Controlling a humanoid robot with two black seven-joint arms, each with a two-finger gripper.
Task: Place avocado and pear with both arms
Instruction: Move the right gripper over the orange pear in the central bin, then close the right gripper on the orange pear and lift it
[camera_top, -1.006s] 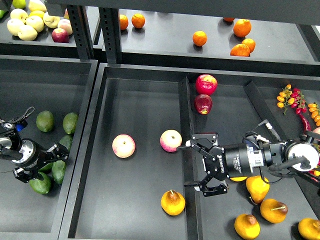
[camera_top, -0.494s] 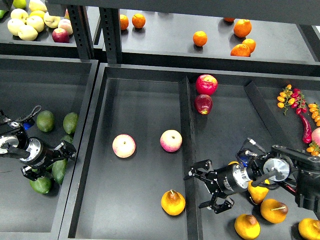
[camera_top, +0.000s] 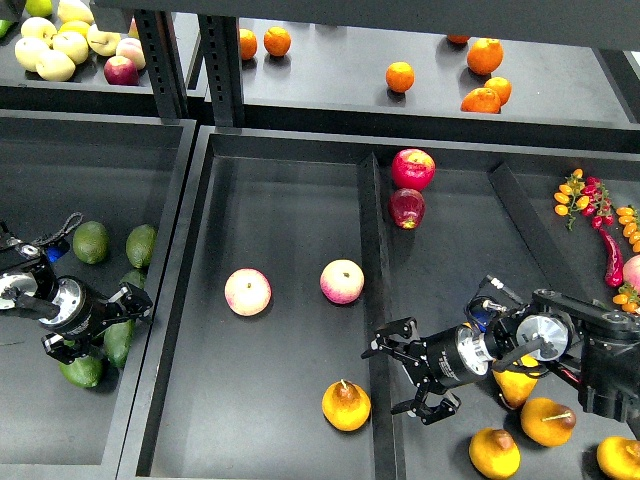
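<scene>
Your right jaws (camera_top: 407, 372) stand spread wide and empty, the forked fingers pointing left across the black divider (camera_top: 377, 300) between the middle tray and the right-hand one. Just beyond the lower fingertips, apart from them, the pear (camera_top: 346, 405) sits upright on the middle tray floor (camera_top: 280, 230) with its stem up. That open spread reads as an approach: the jaws are wide enough to take the fruit, but nothing is between them yet, so you need to bring them down and a little further left before closing. Behind the wrist, more pears (camera_top: 520, 420) lie heaped in the right tray, so keep the forearm from nudging them.

Your left jaws (camera_top: 110, 318) sit low in the left tray, right among a cluster of fruit. An avocado (camera_top: 118, 340) lies along the fingers and looks pinched between them, though the fingers are dark and partly hidden, so you cannot tell for sure whether they are clamped on it or only resting beside it. Another avocado (camera_top: 82, 370) lies touching below the wrist, and two more (camera_top: 141, 245) sit further off, up and away from the jaws. If the grip is real, lift straight up so the neighbours do not roll.

Farther out in the middle tray, two pink-yellow apples (camera_top: 247, 292) rest well apart from either arm; two red apples (camera_top: 412, 168) lie above the right jaws, and oranges (camera_top: 399, 76) sit on the far shelf. None of these is yours to move.
</scene>
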